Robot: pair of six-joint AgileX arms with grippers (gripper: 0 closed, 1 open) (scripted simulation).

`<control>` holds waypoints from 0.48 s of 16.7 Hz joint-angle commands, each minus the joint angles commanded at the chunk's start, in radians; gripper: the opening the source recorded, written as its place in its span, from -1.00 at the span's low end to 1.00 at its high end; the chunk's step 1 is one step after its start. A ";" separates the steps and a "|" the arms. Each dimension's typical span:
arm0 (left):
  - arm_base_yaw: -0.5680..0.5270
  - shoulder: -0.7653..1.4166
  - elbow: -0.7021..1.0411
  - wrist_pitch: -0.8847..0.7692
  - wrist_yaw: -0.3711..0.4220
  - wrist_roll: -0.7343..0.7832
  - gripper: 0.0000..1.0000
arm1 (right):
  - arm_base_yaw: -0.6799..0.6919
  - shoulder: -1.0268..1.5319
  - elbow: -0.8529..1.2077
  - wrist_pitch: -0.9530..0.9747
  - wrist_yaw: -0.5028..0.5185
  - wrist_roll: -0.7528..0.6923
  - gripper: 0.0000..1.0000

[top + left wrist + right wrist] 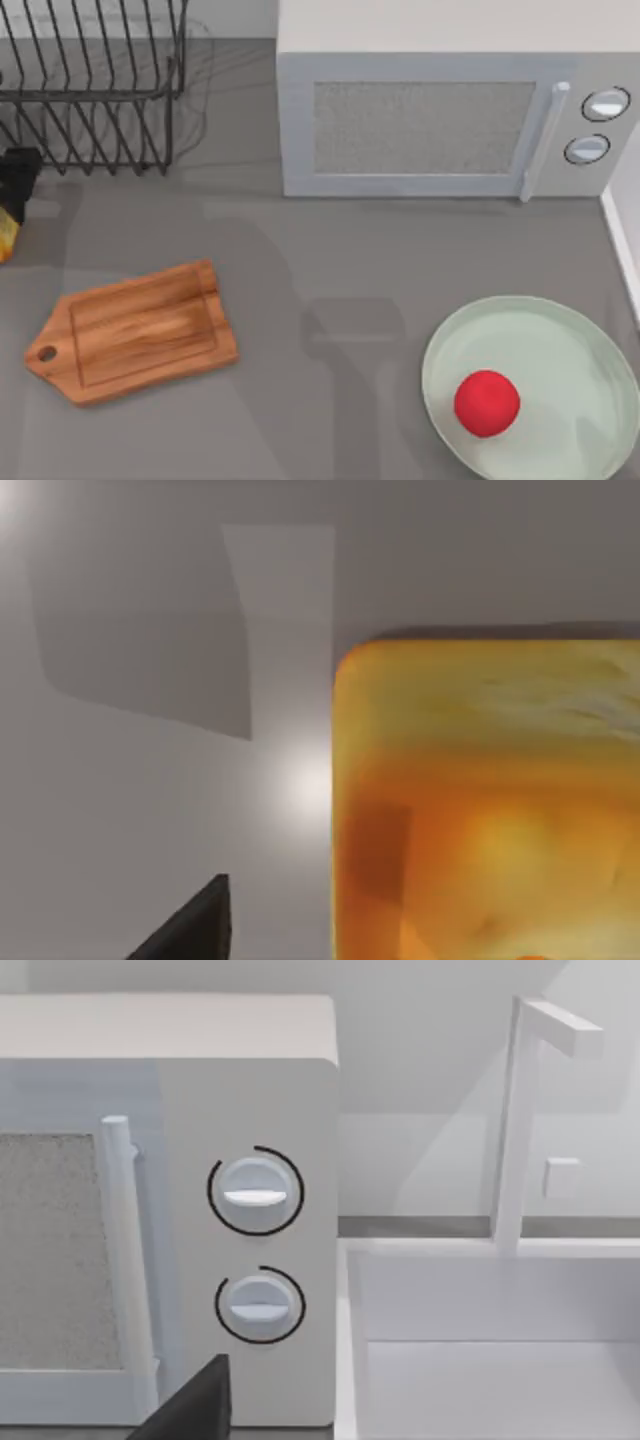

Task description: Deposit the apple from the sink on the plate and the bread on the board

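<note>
The red apple [487, 403] lies on the pale grey-green plate [580, 340] at the front right of the counter. The wooden board [135, 330] lies bare at the front left, handle end pointing left. At the far left edge a sliver of golden bread [5, 238] shows just below my dark left gripper [15, 182]. In the left wrist view the bread [490, 800] is very close, beside a dark part of that gripper [190, 930], above a plain grey surface. A dark part of my right gripper [190, 1405] faces the white microwave [480, 1360].
A white microwave [430, 125] stands at the back, its handle and two dials [255, 1192] on its right. A black wire dish rack [90, 85] fills the back left corner. The sink's white edge [622, 240] runs along the right.
</note>
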 joint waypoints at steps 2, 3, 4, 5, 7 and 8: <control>0.000 0.017 -0.008 0.026 0.000 0.000 1.00 | 0.000 0.000 0.000 0.000 0.000 0.000 1.00; 0.000 0.025 -0.011 0.036 0.000 0.000 1.00 | 0.000 0.000 0.000 0.000 0.000 0.000 1.00; -0.001 0.030 -0.014 0.045 0.000 0.000 1.00 | 0.000 0.000 0.000 0.000 0.000 0.000 1.00; -0.001 0.035 -0.016 0.051 0.000 0.000 1.00 | 0.000 0.000 0.000 0.000 0.000 0.000 1.00; -0.001 0.039 -0.018 0.057 0.000 0.000 1.00 | 0.000 0.000 0.000 0.000 0.000 0.000 1.00; -0.001 0.039 -0.018 0.057 0.000 0.000 1.00 | 0.000 0.000 0.000 0.000 0.000 0.000 1.00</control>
